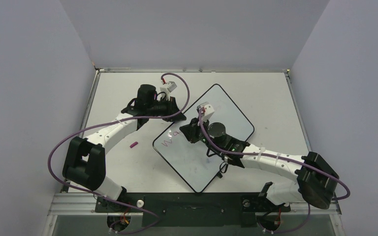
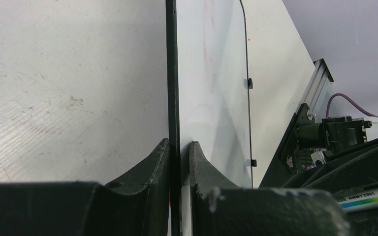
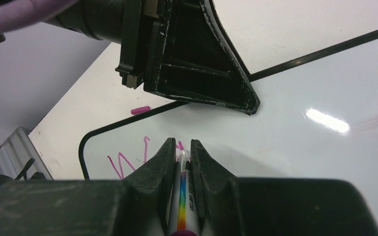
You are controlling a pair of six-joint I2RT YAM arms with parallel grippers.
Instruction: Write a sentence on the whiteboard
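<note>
Right gripper (image 3: 182,144) clamping marker (image 3: 183,196), sentence (image 3: 128,162) just left of tip

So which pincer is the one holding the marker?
The right pincer: its jaws are shut on the rainbow-striped marker over the whiteboard. The left pincer clamps the whiteboard's black rim instead.

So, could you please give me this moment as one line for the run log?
left hand: shut on whiteboard edge | right hand: shut on marker, tip at board | sentence: first pink strokes only | cap: beside board

Sentence (image 3: 123,163) partly behind right fingers (image 3: 158,167)
</note>
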